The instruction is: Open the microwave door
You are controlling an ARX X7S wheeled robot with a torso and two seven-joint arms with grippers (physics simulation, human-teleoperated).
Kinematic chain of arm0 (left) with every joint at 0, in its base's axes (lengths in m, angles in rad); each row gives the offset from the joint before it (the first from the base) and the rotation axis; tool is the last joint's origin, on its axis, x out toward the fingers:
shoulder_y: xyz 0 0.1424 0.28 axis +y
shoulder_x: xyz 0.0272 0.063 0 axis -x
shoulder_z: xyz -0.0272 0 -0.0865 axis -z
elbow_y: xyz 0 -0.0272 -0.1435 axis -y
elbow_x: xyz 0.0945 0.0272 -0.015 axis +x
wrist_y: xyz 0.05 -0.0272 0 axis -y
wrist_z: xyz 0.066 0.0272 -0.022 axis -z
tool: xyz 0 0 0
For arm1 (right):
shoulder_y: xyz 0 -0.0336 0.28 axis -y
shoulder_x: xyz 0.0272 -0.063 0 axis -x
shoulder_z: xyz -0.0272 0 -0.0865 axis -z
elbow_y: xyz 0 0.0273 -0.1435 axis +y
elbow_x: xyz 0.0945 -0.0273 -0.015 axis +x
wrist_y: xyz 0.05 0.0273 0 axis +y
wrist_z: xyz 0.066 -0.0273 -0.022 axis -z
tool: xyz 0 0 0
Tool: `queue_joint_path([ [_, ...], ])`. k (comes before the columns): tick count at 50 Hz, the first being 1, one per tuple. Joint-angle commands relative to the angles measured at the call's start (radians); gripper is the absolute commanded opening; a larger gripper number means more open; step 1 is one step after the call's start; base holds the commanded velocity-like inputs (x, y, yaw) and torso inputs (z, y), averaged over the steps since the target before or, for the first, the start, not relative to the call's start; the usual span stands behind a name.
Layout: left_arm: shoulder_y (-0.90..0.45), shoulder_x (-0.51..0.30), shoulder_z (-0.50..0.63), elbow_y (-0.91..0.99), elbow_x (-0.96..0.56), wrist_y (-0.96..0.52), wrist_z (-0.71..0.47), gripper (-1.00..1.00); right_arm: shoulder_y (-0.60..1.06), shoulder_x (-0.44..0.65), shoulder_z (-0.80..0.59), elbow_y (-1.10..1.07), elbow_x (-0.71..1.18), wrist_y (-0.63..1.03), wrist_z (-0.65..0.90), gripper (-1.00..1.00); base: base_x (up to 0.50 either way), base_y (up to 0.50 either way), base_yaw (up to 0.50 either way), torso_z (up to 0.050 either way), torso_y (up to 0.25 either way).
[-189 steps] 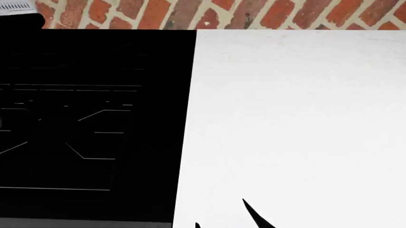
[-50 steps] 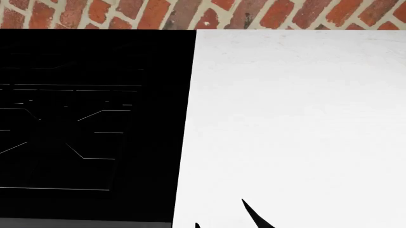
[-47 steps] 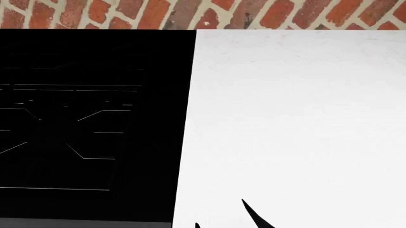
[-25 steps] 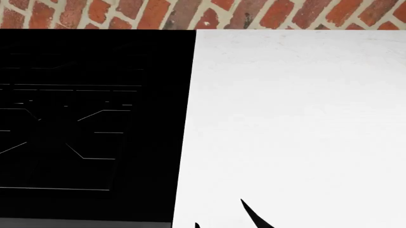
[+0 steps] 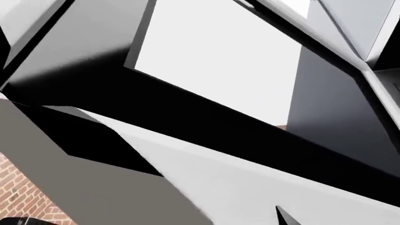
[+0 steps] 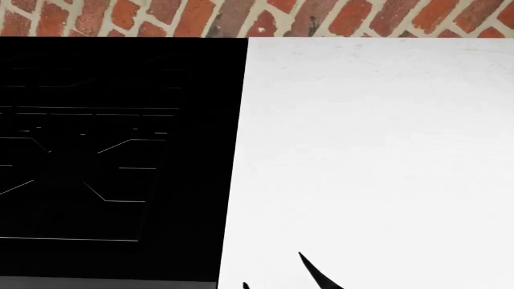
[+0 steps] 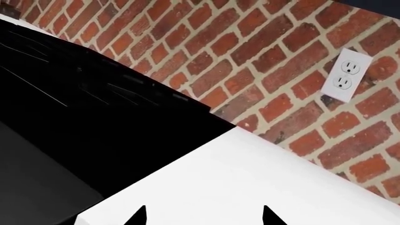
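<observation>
R fingers apart, empty, over white counter; L unclear. No legible writing.

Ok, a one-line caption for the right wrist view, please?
Right gripper open over a white countertop beside a black stovetop, facing a brick wall with a white outlet; no microwave visible.
</observation>
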Motion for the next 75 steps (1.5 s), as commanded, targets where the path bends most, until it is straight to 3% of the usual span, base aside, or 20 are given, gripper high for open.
queue_joint_path([
  [1, 0.087, -0.066, -0.061, 0.084, -0.028, -0.047, -0.007, 1.0, 0.01, -0.006, -0.02, 0.039, -0.011, 0.03, -0.022, 1.0, 0.0, 0.0, 0.0, 0.0, 0.0],
  [8, 0.088, -0.066, -0.064, 0.085, -0.027, -0.048, -0.006, 1.0, 0.011, -0.005, -0.021, 0.039, -0.01, 0.03, -0.021, 1.0, 0.0, 0.0, 0.0, 0.0, 0.0],
  [9, 0.204, -0.144, -0.153, 0.175, -0.07, -0.096, -0.019, 1.0, 0.032, -0.014, -0.032, 0.069, -0.01, 0.007, -0.036, 1.0, 0.0, 0.0, 0.0, 0.0, 0.0],
  [21, 0.496, -0.267, -0.402, 0.315, -0.165, -0.16, -0.06, 1.0, 0.058, -0.02, -0.046, 0.096, -0.011, -0.014, -0.051, 1.0, 0.0, 0.0, 0.0, 0.0, 0.0],
  [33, 0.849, -0.27, -0.775, 0.384, -0.151, -0.157, -0.028, 1.0, 0.056, -0.009, -0.039, 0.052, -0.011, 0.011, -0.044, 1.0, 0.0, 0.0, 0.0, 0.0, 0.0],
  [44, 1.16, -0.144, -1.229, 0.408, -0.012, -0.061, 0.13, 1.0, 0.036, 0.042, 0.032, -0.086, 0.0, 0.091, 0.003, 1.0, 0.0, 0.0, 0.0, 0.0, 0.0],
  [51, 1.314, -0.033, -1.541, 0.347, 0.047, 0.112, 0.236, 1.0, -0.048, 0.111, 0.113, -0.271, -0.001, 0.201, 0.066, 1.0, 0.0, 0.0, 0.0, 0.0, 0.0],
  [57, 1.408, 0.014, -1.797, 0.298, 0.056, 0.231, 0.338, 1.0, -0.108, 0.146, 0.138, -0.393, -0.024, 0.259, 0.095, 1.0, 0.0, 0.0, 0.0, 0.0, 0.0],
  [62, 1.528, 0.002, -2.079, 0.212, 0.088, 0.34, 0.449, 1.0, -0.079, 0.156, 0.13, -0.399, -0.028, 0.264, 0.072, 1.0, 0.0, 0.0, 0.0, 0.0, 0.0],
  [66, 1.728, -0.075, -2.454, -0.003, 0.135, 0.493, 0.546, 1.0, -0.014, 0.134, 0.084, -0.343, -0.031, 0.239, 0.025, 1.0, 0.0, 0.0, 0.0, 0.0, 0.0],
  [68, 1.771, -0.072, -2.527, -0.047, 0.137, 0.542, 0.559, 1.0, 0.002, 0.127, 0.073, -0.337, -0.03, 0.235, 0.014, 1.0, 0.0, 0.0, 0.0, 0.0, 0.0],
  [70, 1.769, -0.044, -2.512, -0.055, 0.143, 0.568, 0.552, 1.0, 0.011, 0.122, 0.059, -0.321, -0.03, 0.219, 0.002, 1.0, 0.0, 0.0, 0.0, 0.0, 0.0],
  [73, 1.642, 0.081, -2.221, 0.039, 0.154, 0.608, 0.503, 1.0, 0.028, 0.11, 0.039, -0.29, -0.028, 0.195, -0.014, 1.0, 0.0, 0.0, 0.0, 0.0, 0.0],
  [74, 1.64, 0.082, -2.219, 0.042, 0.155, 0.606, 0.503, 1.0, 0.028, 0.11, 0.039, -0.289, -0.028, 0.194, -0.014, 1.0, 0.0, 0.0, 0.0, 0.0, 0.0],
  [75, 1.566, 0.125, -2.069, 0.099, 0.173, 0.595, 0.464, 1.0, 0.039, 0.103, 0.027, -0.276, -0.028, 0.187, -0.024, 1.0, 0.0, 0.0, 0.0, 0.0, 0.0],
])
